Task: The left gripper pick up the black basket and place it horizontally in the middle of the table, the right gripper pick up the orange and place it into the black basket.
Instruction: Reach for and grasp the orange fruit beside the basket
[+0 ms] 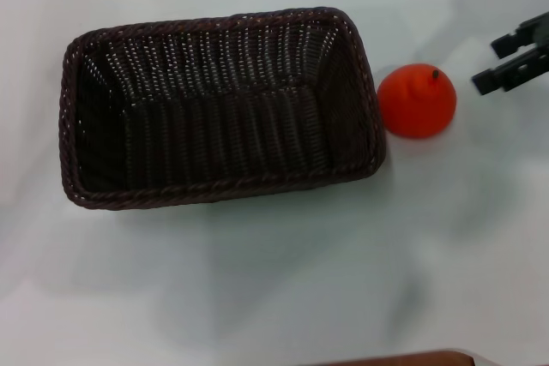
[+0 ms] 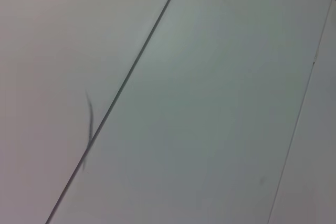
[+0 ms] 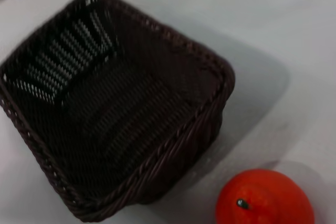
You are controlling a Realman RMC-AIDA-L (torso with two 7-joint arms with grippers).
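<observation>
Nearest the robot, the white table (image 1: 283, 289) lies bare. Beyond that, the black basket (image 1: 219, 109) sits upright with its long side running across the head view, roughly in the middle of the table, so the basket half of the job looks done. Just beside its right end, at about 3 o'clock from the basket's centre, stands the orange (image 1: 418, 101) with its dark stem up and tilted toward 1 o'clock; it is close to the rim but, as far as the head view shows, not touching it.

Farther out, at 2 o'clock from the orange, the right gripper (image 1: 517, 62) enters from the edge, its two black fingers apart and holding nothing.

The step in hand is judged to be the reach for the orange. To do it well, the right gripper should come down over the fruit with the fingers spread fully and close on the narrow pointed top, not at the middle, which is too wide for them (a round fruit rolls away from an off-centre squeeze). The finger on the basket side needs care, since the gap there is narrow.

The left gripper is not seen; its wrist camera shows only pale flat panels with dark seams, probably away from the work.
</observation>
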